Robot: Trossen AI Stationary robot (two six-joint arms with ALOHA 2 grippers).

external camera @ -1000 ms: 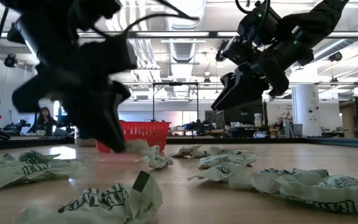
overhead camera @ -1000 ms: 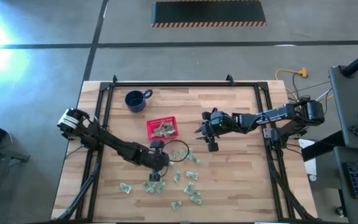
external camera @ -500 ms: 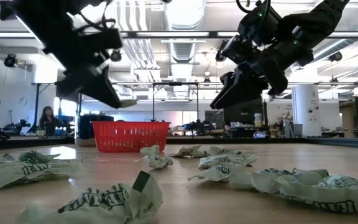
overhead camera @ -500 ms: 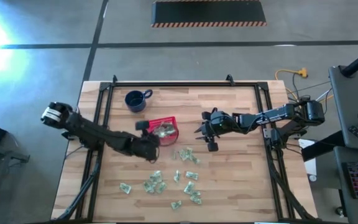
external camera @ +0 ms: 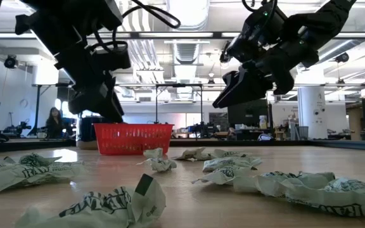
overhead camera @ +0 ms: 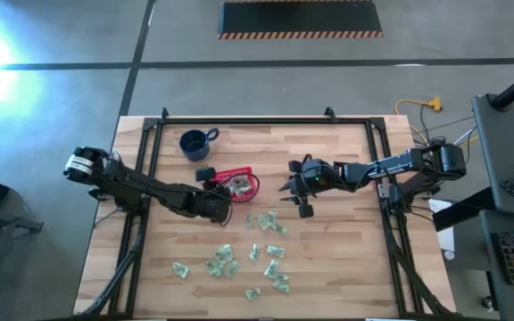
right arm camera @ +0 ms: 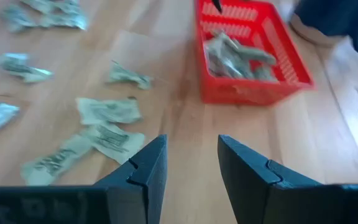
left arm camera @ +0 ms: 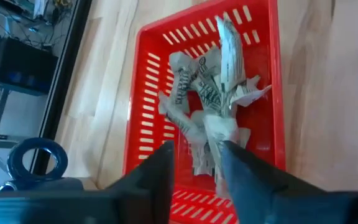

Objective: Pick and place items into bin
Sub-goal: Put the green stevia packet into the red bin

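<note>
The red basket stands on the wooden table, holding a heap of pale green-and-white wrapped pieces. My left gripper hovers over the basket's near-left end, open, as its wrist view shows. One long piece stands on end in the heap ahead of the fingers. Several more pieces lie loose on the table nearer the front edge. My right gripper hangs open above the table to the right of the basket, with nothing between its fingers.
A dark blue mug stands left of and behind the basket. Black frame rails run along the table's left, far and right sides. Bare wood lies at the right half of the table.
My left gripper has risen from the loose pieces near the table's front and gone toward the far edge, ending above the red basket. Half a second ago a pale piece showed at its fingertips in the low view; it shows there no longer.
</note>
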